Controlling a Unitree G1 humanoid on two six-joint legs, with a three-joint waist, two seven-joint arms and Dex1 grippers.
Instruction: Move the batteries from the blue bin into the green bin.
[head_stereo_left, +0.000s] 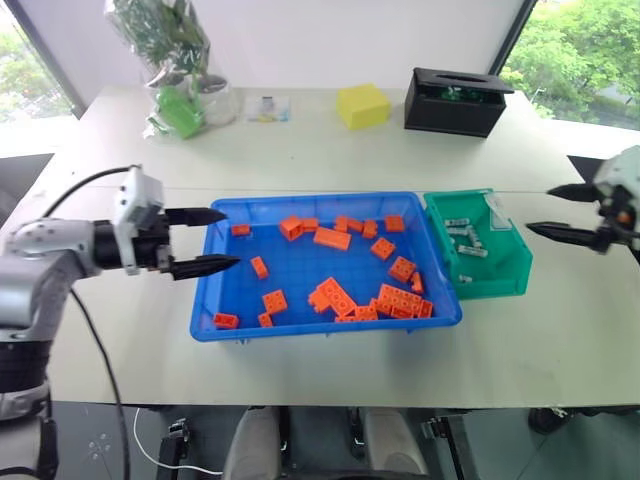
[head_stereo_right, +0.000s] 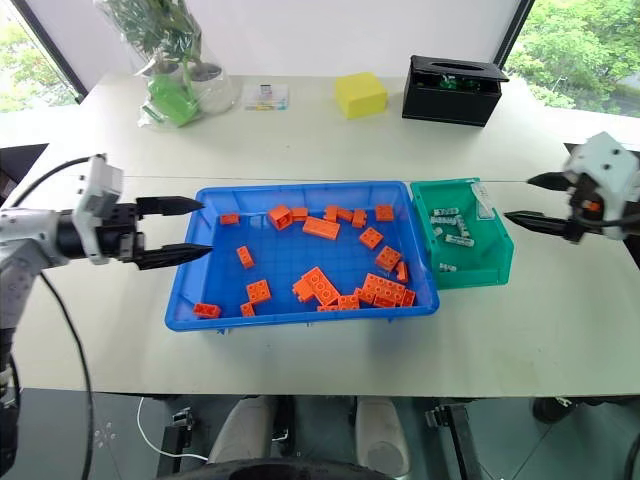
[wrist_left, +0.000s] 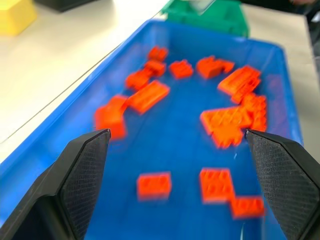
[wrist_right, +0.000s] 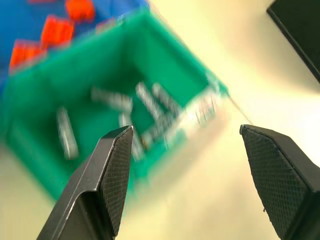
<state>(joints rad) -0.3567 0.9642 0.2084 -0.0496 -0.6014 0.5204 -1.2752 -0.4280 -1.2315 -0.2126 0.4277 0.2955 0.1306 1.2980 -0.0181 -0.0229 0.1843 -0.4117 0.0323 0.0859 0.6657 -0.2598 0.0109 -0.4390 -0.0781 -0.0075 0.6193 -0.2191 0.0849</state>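
- I see the table (head_stereo_left: 330, 160), pale, with bare room in front of and right of the bins.
- blue bin (head_stereo_left: 215, 300) at centre, holding orange bricks (head_stereo_left: 332, 295).
- green bin (head_stereo_left: 505, 275) touching its right side; batteries (head_stereo_left: 468, 238), small silver-grey cylinders, lie inside.
- left gripper (head_stereo_left: 208, 241) released, tips at the blue bin's left rim.
- right gripper (head_stereo_left: 556, 211) released, just right of the green bin, holding nothing.

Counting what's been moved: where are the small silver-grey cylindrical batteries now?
In the head views, the batteries lie inside the small teal-green plastic bin, right of the large blue plastic tray.
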